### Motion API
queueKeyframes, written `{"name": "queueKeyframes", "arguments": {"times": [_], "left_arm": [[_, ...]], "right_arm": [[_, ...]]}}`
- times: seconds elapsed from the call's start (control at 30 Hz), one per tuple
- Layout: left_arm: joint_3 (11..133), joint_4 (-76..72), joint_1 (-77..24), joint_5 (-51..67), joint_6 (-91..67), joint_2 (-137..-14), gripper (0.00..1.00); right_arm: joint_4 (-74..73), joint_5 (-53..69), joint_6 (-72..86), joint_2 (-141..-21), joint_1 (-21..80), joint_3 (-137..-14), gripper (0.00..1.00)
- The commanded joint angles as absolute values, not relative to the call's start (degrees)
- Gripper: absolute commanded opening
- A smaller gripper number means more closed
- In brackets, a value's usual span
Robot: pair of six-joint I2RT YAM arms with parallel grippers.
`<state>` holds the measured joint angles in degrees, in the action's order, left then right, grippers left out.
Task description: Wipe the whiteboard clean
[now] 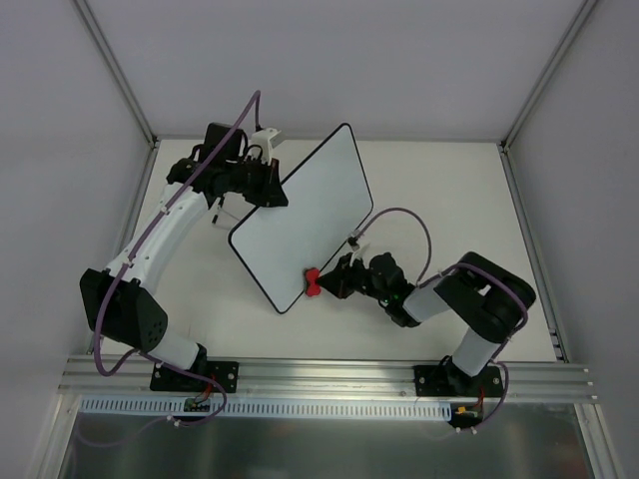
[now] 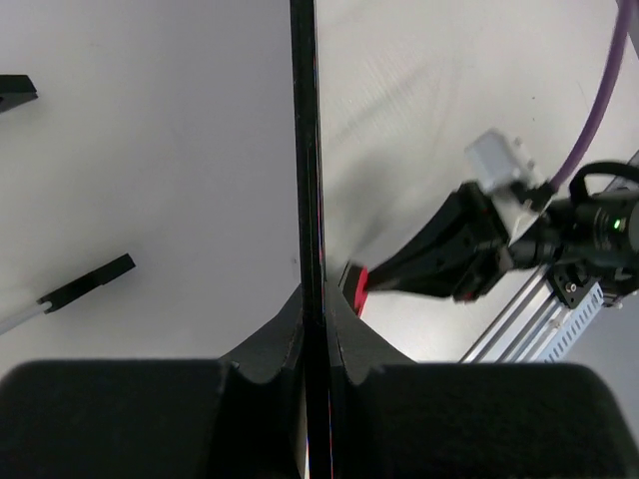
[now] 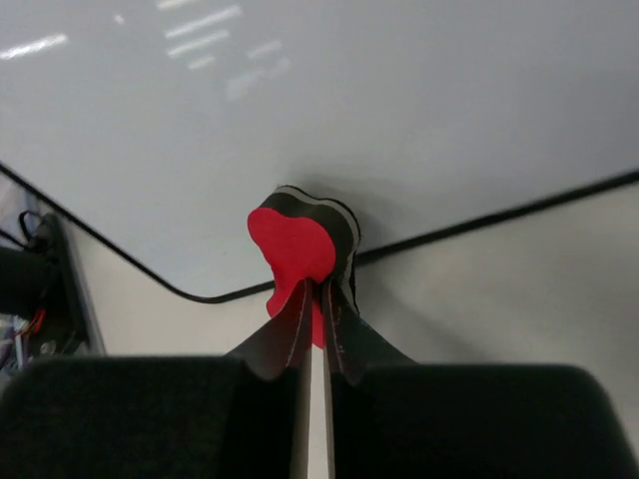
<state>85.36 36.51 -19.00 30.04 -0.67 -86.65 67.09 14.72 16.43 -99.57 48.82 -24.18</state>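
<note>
A white desk point(image 1: 449, 200) is seen closed in by pale walls point(image 1: 329, 60) on three sides, with metal posts in the far corners and a metal rail point(image 1: 329, 377) run along the near edge, to which both arm bases are bolted. The whiteboard point(image 1: 305, 225) is found at the middle of the desk, turned at a slant so that one corner is pointed at the far wall and another at the rail; its face is shown plain white inside a thin black rim. The left arm is stretched from its base up the left side and bent inward at the top, and the left claw point(image 1: 272, 190) is pressed together on the board's far-left edge; in the left wrist view the rim point(image 2: 305, 150) is seen edge-on, pinched between the fingers. The right arm is folded at the elbow on the right, with its forearm laid low toward the left. The right claw point(image 1: 329, 281) is clamped on a small red eraser point(image 1: 313, 282), which is set against the board's near edge, close to its rounded corner point(image 3: 200, 294).
</note>
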Motion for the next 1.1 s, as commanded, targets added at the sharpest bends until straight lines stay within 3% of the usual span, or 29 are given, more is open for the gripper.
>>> {"name": "queueKeyframes", "arguments": {"times": [0.0, 0.13, 0.33, 0.47, 0.7, 0.83, 0.93, 1.07], "left_arm": [[85.17, 40.87, -20.48, 31.12, 0.88, -87.72, 0.00], [85.78, 40.87, -20.48, 29.63, 0.35, -87.98, 0.00], [87.27, 40.78, -20.48, 26.90, 0.18, -88.68, 0.00], [88.33, 40.69, -20.48, 24.61, 0.26, -89.03, 0.00], [89.12, 38.77, -20.21, 21.89, -4.21, -88.60, 0.00], [87.81, 35.87, -19.60, 21.88, -5.71, -86.93, 0.00], [86.40, 33.67, -18.29, 22.50, -6.50, -85.08, 0.00], [84.56, 30.94, -16.00, 24.08, -7.90, -81.66, 0.00]], "right_arm": [[63.75, 9.15, 14.59, -89.95, 43.78, -19.97, 0.00], [49.70, -1.27, 13.19, -78.86, 38.60, -15.56, 0.04], [17.78, -16.85, 10.46, -65.32, 35.78, -20.47, 0.04], [7.68, -18.37, 12.74, -64.60, 31.21, -22.41, 0.07], [3.08, -14.42, 14.06, -69.60, 25.58, -26.10, 0.21], [2.46, -13.18, 13.62, -70.40, 24.70, -27.16, 0.55], [0.62, -12.75, 12.31, -69.44, 24.52, -28.65, 0.74], [-3.77, -12.04, 7.48, -67.59, 24.52, -31.63, 0.85]]}}
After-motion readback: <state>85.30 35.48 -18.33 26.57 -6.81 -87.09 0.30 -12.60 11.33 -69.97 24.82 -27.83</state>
